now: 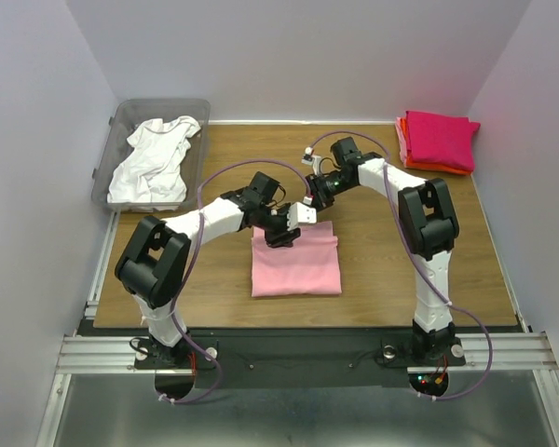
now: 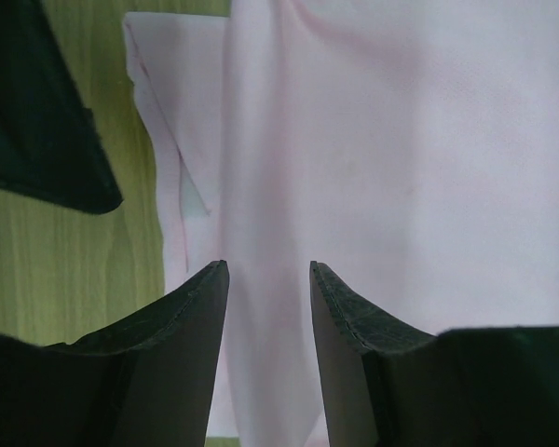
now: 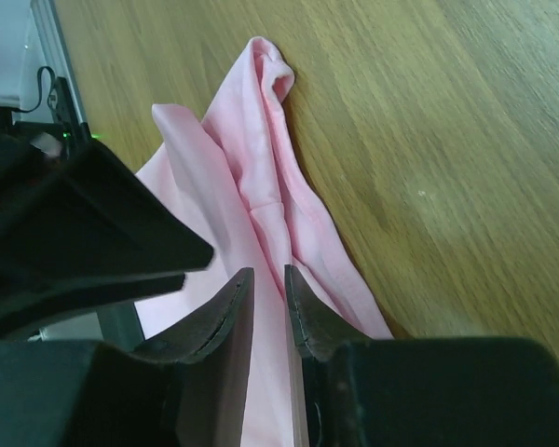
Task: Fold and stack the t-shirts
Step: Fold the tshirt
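The light pink t-shirt (image 1: 295, 268) lies partly folded as a rough rectangle in the middle of the table. Both grippers meet at its far edge. My left gripper (image 1: 281, 235) is part open above a raised fold of the pink cloth (image 2: 401, 168), which shows beyond its fingers (image 2: 268, 270). My right gripper (image 1: 304, 214) is shut on a bunched ridge of the same shirt (image 3: 261, 177), its fingers nearly together (image 3: 268, 275). The white t-shirt (image 1: 154, 160) lies crumpled in the bin. The magenta tee (image 1: 440, 138) tops a folded stack, with orange (image 1: 438, 169) and salmon edges under it.
The clear grey plastic bin (image 1: 118, 123) stands at the back left corner. The folded stack sits at the back right, close to the right wall. Bare wooden table (image 1: 391, 270) shows around the pink shirt. The two arms cross close together above the shirt's far edge.
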Robot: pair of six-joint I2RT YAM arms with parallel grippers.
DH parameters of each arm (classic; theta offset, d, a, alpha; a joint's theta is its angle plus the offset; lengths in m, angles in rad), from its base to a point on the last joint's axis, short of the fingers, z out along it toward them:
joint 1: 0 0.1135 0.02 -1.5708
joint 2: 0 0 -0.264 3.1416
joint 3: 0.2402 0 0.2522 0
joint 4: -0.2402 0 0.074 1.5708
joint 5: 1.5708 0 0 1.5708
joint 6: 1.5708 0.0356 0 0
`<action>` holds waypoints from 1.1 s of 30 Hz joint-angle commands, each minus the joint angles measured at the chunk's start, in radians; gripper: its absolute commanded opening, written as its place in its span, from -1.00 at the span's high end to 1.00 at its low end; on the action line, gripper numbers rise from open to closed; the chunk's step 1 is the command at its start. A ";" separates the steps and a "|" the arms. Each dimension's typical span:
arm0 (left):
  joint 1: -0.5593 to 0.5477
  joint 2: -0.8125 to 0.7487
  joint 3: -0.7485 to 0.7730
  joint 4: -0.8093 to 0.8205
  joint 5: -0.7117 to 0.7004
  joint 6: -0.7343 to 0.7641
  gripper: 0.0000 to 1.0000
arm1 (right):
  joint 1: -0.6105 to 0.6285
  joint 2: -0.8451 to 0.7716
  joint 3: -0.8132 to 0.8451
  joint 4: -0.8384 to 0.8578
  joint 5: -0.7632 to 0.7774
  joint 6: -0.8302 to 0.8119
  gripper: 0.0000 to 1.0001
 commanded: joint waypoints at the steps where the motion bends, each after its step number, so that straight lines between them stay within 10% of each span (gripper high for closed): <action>1: -0.011 0.031 0.010 0.041 -0.003 -0.026 -0.04 | 0.017 0.004 -0.006 0.080 -0.044 0.050 0.49; 13: -0.025 0.048 0.025 0.020 0.004 -0.004 0.70 | 0.086 0.107 -0.058 0.127 -0.047 0.051 0.57; 22: -0.026 0.035 0.019 0.065 -0.048 -0.012 0.08 | 0.086 0.113 -0.077 0.136 -0.015 0.033 0.60; 28: -0.028 0.083 0.044 0.041 -0.052 0.001 0.10 | 0.086 0.116 -0.081 0.135 0.002 0.028 0.62; 33: -0.035 0.077 0.042 0.007 -0.038 0.025 0.55 | 0.086 0.133 -0.078 0.135 0.001 0.027 0.63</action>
